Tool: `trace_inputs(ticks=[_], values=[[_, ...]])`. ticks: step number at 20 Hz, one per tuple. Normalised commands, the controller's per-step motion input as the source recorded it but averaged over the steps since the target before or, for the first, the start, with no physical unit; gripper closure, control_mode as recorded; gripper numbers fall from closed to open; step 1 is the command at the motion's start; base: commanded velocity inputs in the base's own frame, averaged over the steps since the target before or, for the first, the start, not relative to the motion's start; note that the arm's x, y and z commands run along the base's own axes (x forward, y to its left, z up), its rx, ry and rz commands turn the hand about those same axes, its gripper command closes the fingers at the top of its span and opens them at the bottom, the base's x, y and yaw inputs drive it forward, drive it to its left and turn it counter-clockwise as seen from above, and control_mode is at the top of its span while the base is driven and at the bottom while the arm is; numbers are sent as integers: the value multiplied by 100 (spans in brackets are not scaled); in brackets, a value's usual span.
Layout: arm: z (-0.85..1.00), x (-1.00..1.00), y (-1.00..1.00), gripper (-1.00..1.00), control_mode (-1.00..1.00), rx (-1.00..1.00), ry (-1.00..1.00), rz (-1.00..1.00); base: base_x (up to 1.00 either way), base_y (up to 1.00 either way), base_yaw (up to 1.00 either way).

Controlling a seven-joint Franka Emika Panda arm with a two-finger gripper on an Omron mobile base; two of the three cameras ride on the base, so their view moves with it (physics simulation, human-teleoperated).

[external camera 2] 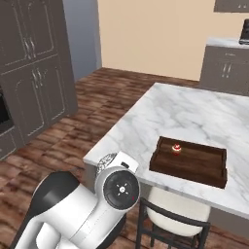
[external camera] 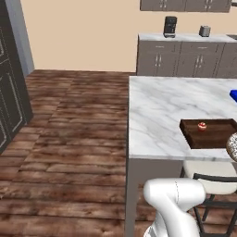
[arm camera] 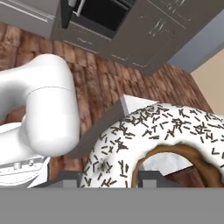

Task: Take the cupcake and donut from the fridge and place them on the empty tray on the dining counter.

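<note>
On the dining counter [external camera: 162, 111] in the left base view, the tray [external camera: 210, 134] lies with its long axis running left to right, the cupcake [external camera: 202, 126] upright inside near its back wall; a speckled donut [external camera: 233, 147] edge pokes in at the right border

From the right base, the cupcake [external camera 2: 177, 148] stands toward the tray's [external camera 2: 194, 163] far-left part (cherry up)

Hand view: the gripper [arm camera: 109, 180] has its fingers clamped on the donut [arm camera: 162, 131], the ring tilted, hole facing the camera
</note>
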Motion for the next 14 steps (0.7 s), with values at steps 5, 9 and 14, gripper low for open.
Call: trace_inputs(ticks=[5,9,14], values=[[0,0,0,100,100,0,0,0,100,-10,76],[0,0,0,100,100,0,0,0,100,-8,70],[0,0,0,100,100,0,0,0,96,-3,47]])
